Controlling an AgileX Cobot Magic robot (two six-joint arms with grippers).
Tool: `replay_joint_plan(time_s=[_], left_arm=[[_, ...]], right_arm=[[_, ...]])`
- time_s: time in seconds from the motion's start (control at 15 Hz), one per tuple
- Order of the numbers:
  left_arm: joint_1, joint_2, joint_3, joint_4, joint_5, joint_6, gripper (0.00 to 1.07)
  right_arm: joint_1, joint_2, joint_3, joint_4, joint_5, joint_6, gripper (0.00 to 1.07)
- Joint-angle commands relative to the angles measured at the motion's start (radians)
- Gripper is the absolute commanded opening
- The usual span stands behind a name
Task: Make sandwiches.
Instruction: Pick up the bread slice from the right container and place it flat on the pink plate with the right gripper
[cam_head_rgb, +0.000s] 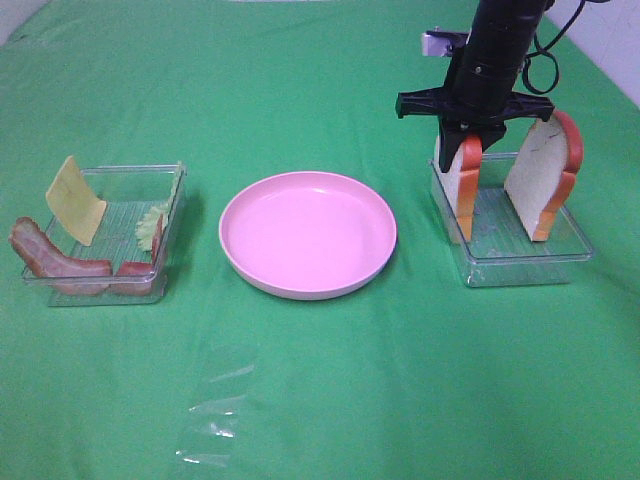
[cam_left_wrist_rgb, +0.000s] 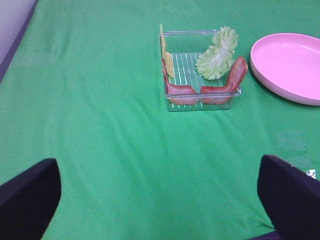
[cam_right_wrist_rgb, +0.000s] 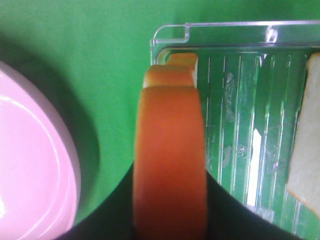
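Two bread slices (cam_head_rgb: 545, 180), white with orange-brown crust, upright in ribbed clear right tray (cam_head_rgb: 520, 268); right fingers (cam_right_wrist_rgb: 112, 217) clamped on one slice (cam_head_rgb: 465, 190). Left tray (cam_head_rgb: 130, 172): one yellow cheese square (cam_head_rgb: 75, 200), one frilly lettuce leaf (cam_head_rgb: 150, 225), two bacon strips (cam_head_rgb: 60, 260). One round pink plate (cam_head_rgb: 305, 290) between the trays. Left fingers (cam_left_wrist_rgb: 27, 200) spread wide.

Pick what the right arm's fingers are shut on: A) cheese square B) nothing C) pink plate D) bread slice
D: the right fingers pinch the top crust of the bread slice nearer the pink plate, standing in the clear tray.
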Motion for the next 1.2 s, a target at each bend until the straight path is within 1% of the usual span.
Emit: replay_joint_plan(time_s=[0.07, 0.47, 0.67, 0.73, 0.8, 0.93, 1.0, 1.07, 1.13, 1.2], left_arm=[[0.001, -0.016, 0.001, 0.002, -0.005, 0.0, 1.02], [0.001, -0.016, 0.001, 0.002, -0.005, 0.0, 1.02], [0.001, -0.016, 0.001, 0.002, -0.005, 0.0, 1.02], [0.001, -0.016, 0.001, 0.002, -0.005, 0.0, 1.02], [0.001, -0.016, 0.001, 0.002, -0.005, 0.0, 1.02], [0.001, -0.016, 0.001, 0.002, -0.005, 0.0, 1.02], [0.001, -0.016, 0.001, 0.002, -0.005, 0.0, 1.02], [0.001, -0.016, 0.001, 0.002, -0.005, 0.0, 1.02], [0.001, -0.016, 0.001, 0.002, -0.005, 0.0, 1.02], [0.001, -0.016, 0.001, 0.002, -0.005, 0.0, 1.02]], right_arm=[[-0.003, -0.036, -0.006, 0.025, 0.115, -0.005, 0.0], [-0.001, -0.2, -0.006, 0.044, 0.115, -0.005, 0.0], [-0.001, -0.269, 0.004, 0.128, 0.115, -0.008, 0.0], [-0.001, -0.297, 0.035, 0.16, 0.115, -0.015, 0.0], [0.0, -0.36, 0.154, 0.213, 0.069, -0.052, 0.0], [0.0, -0.455, 0.358, 0.308, -0.088, -0.08, 0.0], [0.0, -0.502, 0.449, 0.39, -0.168, -0.11, 0.0], [0.0, -0.519, 0.488, 0.446, -0.197, -0.139, 0.0], [0.0, -0.538, 0.57, 0.565, -0.247, -0.208, 0.0], [0.0, -0.539, 0.626, 0.699, -0.272, -0.3, 0.0]])
